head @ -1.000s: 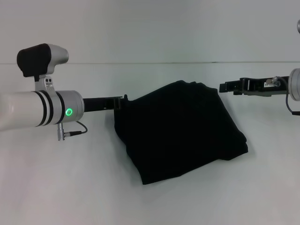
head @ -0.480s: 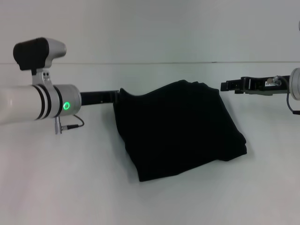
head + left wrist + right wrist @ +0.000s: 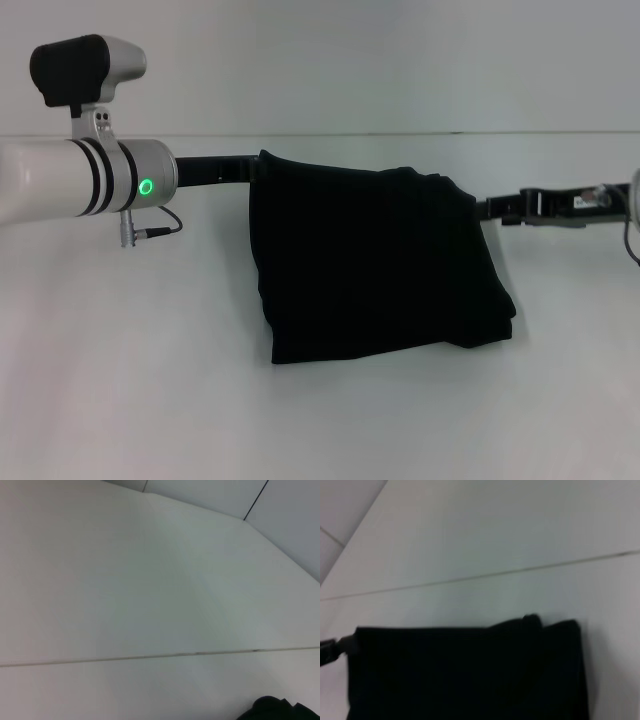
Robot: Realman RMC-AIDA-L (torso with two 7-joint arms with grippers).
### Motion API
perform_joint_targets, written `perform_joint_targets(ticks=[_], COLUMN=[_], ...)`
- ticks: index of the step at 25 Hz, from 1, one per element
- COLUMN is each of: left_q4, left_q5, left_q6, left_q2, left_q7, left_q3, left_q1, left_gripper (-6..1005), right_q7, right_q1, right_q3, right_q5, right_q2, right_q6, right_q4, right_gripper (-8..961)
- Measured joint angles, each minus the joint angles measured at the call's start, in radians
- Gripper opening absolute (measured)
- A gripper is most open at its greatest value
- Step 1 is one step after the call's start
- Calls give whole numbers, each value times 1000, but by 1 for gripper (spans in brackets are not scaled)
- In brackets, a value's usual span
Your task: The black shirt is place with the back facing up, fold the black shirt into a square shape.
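The black shirt (image 3: 375,265) hangs as a folded, roughly rectangular panel, its lower edge resting on the white table (image 3: 150,400). My left gripper (image 3: 257,166) holds the shirt's upper left corner up in the air, fingertips buried in the cloth. My right gripper (image 3: 487,208) reaches in from the right and meets the shirt's upper right edge; whether it grips the cloth is unclear. The right wrist view shows the black shirt (image 3: 465,672) with a level top edge. In the left wrist view only a small dark bit of the black shirt (image 3: 280,710) shows.
Bare white table surface lies all around the shirt, with a pale wall (image 3: 330,60) behind the table's far edge. The left arm's white forearm (image 3: 60,190) spans the left of the head view.
My left gripper has lifted the shirt's left corner higher, pulling the top edge level. My right gripper has dropped lower and come up against the shirt's right edge.
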Motion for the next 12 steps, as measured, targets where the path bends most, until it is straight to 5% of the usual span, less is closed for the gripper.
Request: perform_joint_targets(ticks=[12], left_q4=[1], left_q5=[0], left_q6=[-16], left_q2=[-2], left_q7=[0], left_q3=[2], left_q1=[-3], left_gripper=[28], right_q7=[2], right_q1=[-70], right_q3=[5], right_q5=[0], right_q2=[-54], right_q6=[-238], right_q4=[-18], right_gripper=[579])
